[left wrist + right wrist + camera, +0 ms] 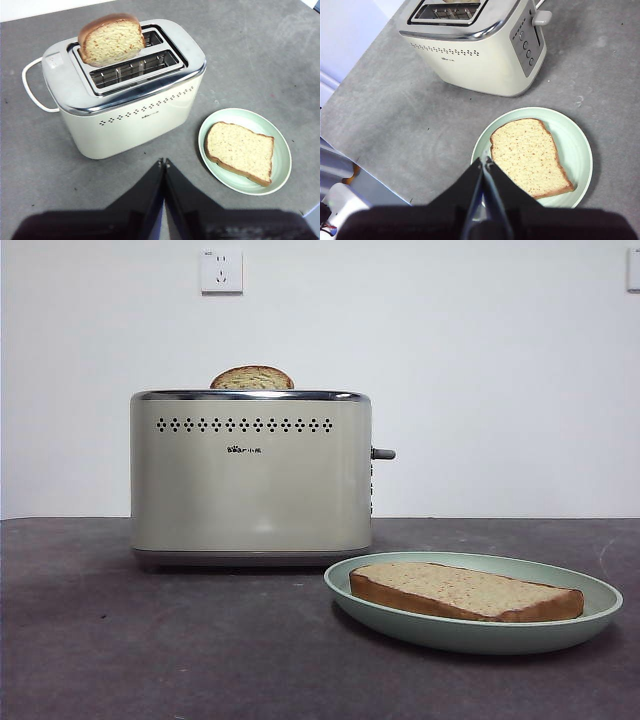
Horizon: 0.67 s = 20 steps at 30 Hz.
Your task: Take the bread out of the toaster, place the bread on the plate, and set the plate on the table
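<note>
The bread [465, 592] [241, 151] [529, 155] lies flat on the mint-green plate [480, 632] [280, 172] [577, 145], which rests on the dark grey table [150, 640] to the right of the cream toaster [250, 480] [130, 110] [480, 55]. A second slice [252, 379] [111, 41] stands in the toaster's rear slot. My left gripper [163, 162] is shut and empty, raised above the table in front of the toaster. My right gripper [485, 161] is shut and empty, hovering over the plate's near rim. Neither arm shows in the front view.
A white cord loop [31, 87] hangs off the toaster's end. The grey lever [384, 453] [541, 18] sticks out on the toaster's plate side. A wall socket [221, 270] sits on the white wall behind. The table's edge [375, 177] runs near the right arm.
</note>
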Available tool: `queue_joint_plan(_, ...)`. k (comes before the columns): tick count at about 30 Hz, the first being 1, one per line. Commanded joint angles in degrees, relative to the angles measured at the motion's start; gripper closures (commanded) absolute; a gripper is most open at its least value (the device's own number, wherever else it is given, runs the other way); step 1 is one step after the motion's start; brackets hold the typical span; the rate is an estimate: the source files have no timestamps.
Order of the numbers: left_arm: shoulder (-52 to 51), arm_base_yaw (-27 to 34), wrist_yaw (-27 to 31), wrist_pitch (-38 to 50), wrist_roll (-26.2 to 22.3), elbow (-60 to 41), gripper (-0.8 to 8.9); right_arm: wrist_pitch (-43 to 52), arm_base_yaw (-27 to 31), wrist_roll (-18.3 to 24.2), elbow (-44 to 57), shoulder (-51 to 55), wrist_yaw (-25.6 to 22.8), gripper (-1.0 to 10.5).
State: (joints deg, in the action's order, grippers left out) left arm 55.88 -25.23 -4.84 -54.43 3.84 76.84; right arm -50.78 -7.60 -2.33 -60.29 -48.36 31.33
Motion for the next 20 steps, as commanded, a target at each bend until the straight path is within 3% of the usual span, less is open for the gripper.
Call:
queue_joint_plan(1, -2.7, 1.7, 0.0, 0.8, -1.1, -0.4, 8.18, 0.2, 0.0, 0.3, 0.2, 0.0, -0.2, 9.5)
queue_joint_plan(8, -11.1, 10.8, -1.3, 6.6, 5.2, -2.8, 8.18, 0.2, 0.0, 0.3, 0.2, 0.0, -0.2, 9.5)
queue_joint_plan(12, -18.2, 14.3, -1.4, 21.3, 4.9, -13.4, 8.18, 0.2, 0.0, 0.3, 0.2, 0.0, -0.2, 9.5)
queue_joint_plan(20, -32.9, 18.1, -1.2, 55.5, 4.9, -45.9, 8.18, 0.2, 0.0, 0.3, 0.2, 0.0, -0.2, 9.5)
